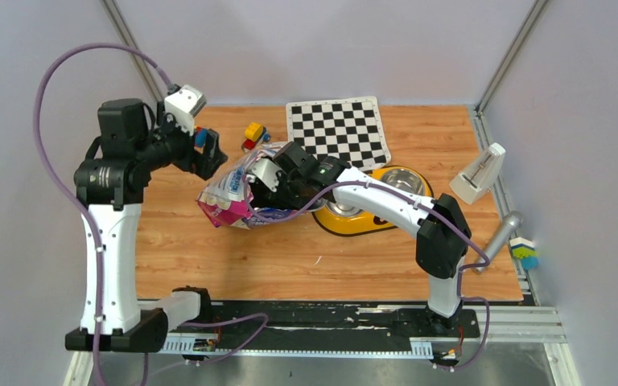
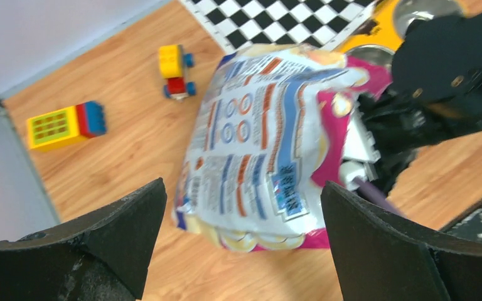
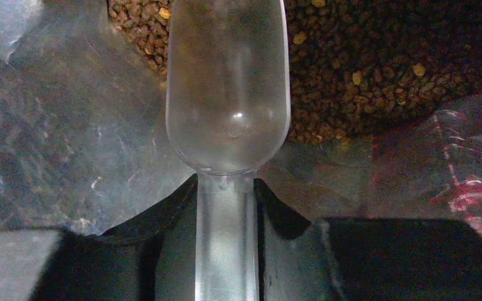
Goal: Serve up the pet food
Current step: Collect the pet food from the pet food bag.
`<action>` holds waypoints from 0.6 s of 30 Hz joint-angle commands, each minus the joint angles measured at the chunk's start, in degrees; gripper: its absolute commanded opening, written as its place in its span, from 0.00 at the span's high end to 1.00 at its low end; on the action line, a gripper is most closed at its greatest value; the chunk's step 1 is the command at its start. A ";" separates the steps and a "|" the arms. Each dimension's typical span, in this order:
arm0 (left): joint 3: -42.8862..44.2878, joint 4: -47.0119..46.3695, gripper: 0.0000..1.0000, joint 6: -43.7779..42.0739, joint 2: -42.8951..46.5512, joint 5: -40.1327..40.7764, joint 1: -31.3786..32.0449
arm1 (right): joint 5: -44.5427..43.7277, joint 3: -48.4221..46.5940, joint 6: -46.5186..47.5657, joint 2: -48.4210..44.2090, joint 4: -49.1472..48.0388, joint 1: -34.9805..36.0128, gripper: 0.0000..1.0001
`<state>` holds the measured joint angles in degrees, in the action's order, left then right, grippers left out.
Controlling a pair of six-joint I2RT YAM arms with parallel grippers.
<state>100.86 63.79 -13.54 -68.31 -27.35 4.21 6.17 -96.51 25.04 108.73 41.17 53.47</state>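
Observation:
The cat food bag (image 1: 229,195) lies on its side on the table, its mouth facing right; it also shows in the left wrist view (image 2: 263,150). My right gripper (image 1: 267,186) reaches into the bag's mouth. In the right wrist view it (image 3: 226,207) is shut on the handle of a clear plastic scoop (image 3: 227,88). The scoop's bowl is empty and points at the dark brown kibble (image 3: 376,69) inside the bag. My left gripper (image 1: 209,157) is open and empty, held above and behind the bag; in the left wrist view it (image 2: 241,219) frames the bag from above.
The yellow double bowl (image 1: 374,211) with steel cups sits right of the bag, under my right arm. A checkerboard mat (image 1: 338,129) lies at the back. Toy bricks (image 1: 253,133) lie behind the bag. A white metronome-like object (image 1: 479,173) and a brush (image 1: 511,237) are at the right edge.

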 commanded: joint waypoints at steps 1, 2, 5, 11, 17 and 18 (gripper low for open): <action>-7.25 -1.58 0.00 -9.84 5.32 -1.41 -6.84 | 1.57 -0.38 -1.11 -0.30 -3.79 -1.10 1.00; -8.70 -1.13 0.00 -13.13 5.75 -3.61 -10.16 | 1.59 0.10 -1.19 -0.69 -3.80 -1.19 1.00; -14.50 5.56 0.02 -24.22 6.53 -12.65 -16.69 | 1.72 0.47 -1.22 -1.52 -3.77 -1.43 1.00; -32.70 -0.55 0.05 -38.92 16.44 -16.24 -19.25 | 1.66 -0.27 -1.38 -2.37 -3.64 -1.96 1.00; -42.61 -8.67 0.05 -40.92 23.56 -18.53 -19.24 | 2.77 -1.96 -2.26 -1.82 -2.99 -2.91 1.00; -44.26 -9.47 0.05 -41.02 24.50 -18.62 -19.24 | 2.91 -2.41 -2.44 -1.64 -2.83 -3.00 1.00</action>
<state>59.29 62.26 -49.91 -46.09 -41.98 -14.66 8.73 -96.44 23.49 108.55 40.80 52.18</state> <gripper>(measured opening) 0.949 0.316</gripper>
